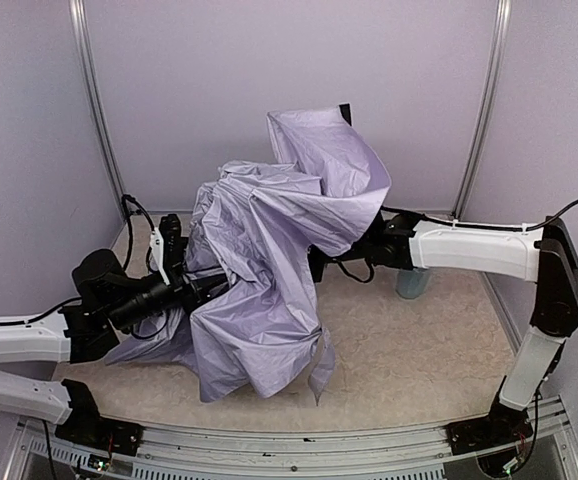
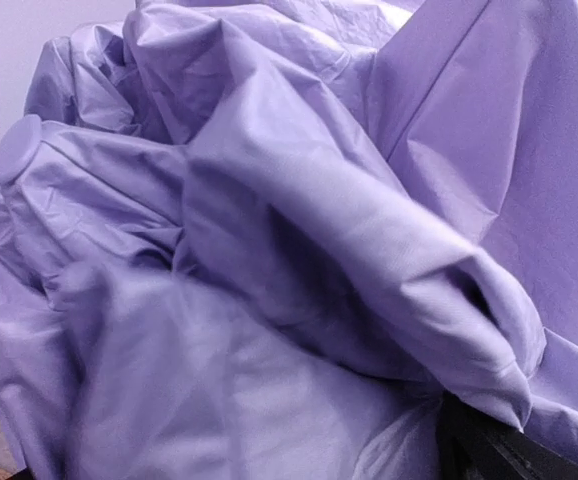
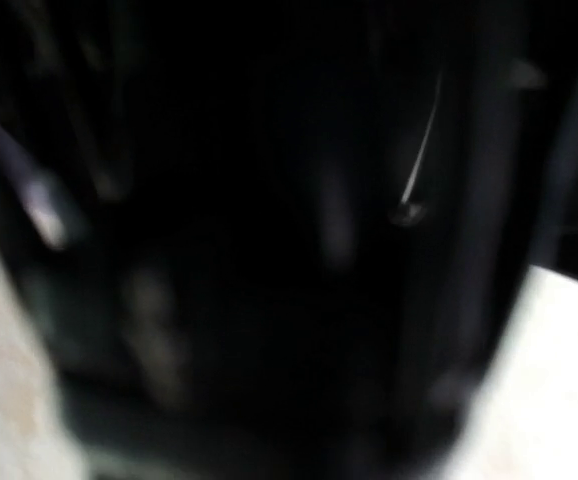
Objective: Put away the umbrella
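The umbrella is a half-collapsed heap of pale lavender fabric, deeply creased and folded over itself, sitting mid-table, slightly left of centre. One peak of cloth rises at the far side (a dark tip shows just above it), while its lower folds trail onto the near surface.

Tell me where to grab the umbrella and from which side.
Take the umbrella by the thick ridge of bunched canopy, probably coming from the left arm's side. That fold stands proud and faces the left wrist camera, while the shaft is buried under fabric.
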`<act>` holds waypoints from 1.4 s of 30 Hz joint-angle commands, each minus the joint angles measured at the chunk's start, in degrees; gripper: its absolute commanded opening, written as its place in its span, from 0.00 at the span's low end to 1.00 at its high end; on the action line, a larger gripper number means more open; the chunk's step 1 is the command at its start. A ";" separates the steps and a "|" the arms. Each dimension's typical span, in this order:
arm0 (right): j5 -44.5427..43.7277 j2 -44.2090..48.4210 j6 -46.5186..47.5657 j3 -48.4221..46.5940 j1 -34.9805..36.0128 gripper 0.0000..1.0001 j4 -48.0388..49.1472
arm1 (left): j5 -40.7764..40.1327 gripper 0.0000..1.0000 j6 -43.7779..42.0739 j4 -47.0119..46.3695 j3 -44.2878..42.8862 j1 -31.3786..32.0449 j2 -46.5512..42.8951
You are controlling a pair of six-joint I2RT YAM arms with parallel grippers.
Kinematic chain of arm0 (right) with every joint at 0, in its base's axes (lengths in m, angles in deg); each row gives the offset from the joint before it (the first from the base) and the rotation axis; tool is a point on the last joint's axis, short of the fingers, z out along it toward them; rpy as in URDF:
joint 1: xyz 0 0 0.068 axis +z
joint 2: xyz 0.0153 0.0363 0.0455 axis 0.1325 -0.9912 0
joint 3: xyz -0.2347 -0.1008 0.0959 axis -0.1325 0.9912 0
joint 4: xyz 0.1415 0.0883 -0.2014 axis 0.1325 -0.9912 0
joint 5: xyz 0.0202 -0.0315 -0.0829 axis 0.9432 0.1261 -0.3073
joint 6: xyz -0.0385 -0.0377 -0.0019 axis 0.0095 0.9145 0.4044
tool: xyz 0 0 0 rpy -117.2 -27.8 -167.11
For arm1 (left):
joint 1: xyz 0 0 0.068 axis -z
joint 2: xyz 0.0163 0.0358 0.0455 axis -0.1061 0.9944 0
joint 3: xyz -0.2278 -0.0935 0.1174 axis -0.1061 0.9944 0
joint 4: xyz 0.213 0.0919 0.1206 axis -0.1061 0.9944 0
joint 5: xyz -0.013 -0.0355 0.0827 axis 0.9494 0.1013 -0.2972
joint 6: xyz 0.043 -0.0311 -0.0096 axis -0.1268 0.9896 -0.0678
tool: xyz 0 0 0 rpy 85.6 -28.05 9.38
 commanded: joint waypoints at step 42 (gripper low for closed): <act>2.90 21.99 0.78 23.20 -17.36 0.00 6.83 | 33.66 0.99 13.02 -13.89 -12.85 -20.14 5.61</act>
